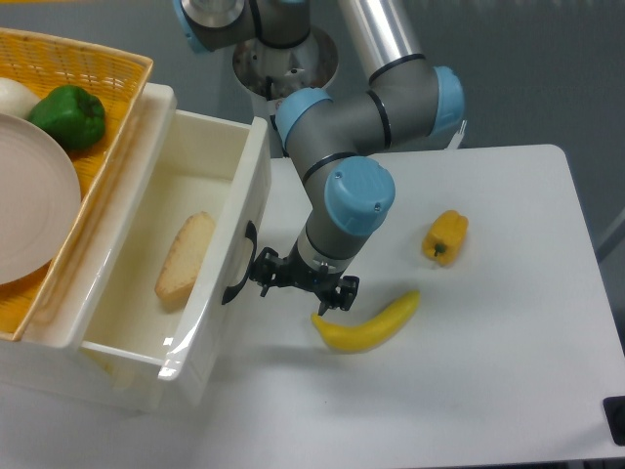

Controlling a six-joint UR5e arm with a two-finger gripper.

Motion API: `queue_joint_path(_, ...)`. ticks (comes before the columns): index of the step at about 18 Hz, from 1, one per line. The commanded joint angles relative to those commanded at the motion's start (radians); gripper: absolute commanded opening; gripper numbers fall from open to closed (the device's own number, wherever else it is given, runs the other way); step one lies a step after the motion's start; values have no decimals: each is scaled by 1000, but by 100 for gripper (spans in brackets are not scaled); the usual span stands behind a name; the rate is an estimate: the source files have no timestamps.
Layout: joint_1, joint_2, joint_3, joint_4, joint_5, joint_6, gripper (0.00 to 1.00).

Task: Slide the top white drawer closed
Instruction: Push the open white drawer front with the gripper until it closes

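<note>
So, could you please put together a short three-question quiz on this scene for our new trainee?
1. True or false: the top white drawer is fully closed.
2. What lies inside that drawer? A) the banana B) a piece of bread C) the yellow pepper
3. Fill in: the gripper is right beside the drawer's black ____.

Key
1. False: it stands well out, its inside in view.
2. B. The banana and the yellow pepper lie on the table.
3. handle; whether they actually touch cannot be told.
</note>
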Motion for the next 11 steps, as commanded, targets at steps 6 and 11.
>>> queue_joint_path(6, -17, 6, -2, 0, 2, 0, 100)
queue_joint_path(11, -44, 8, -2, 0, 3, 0, 100)
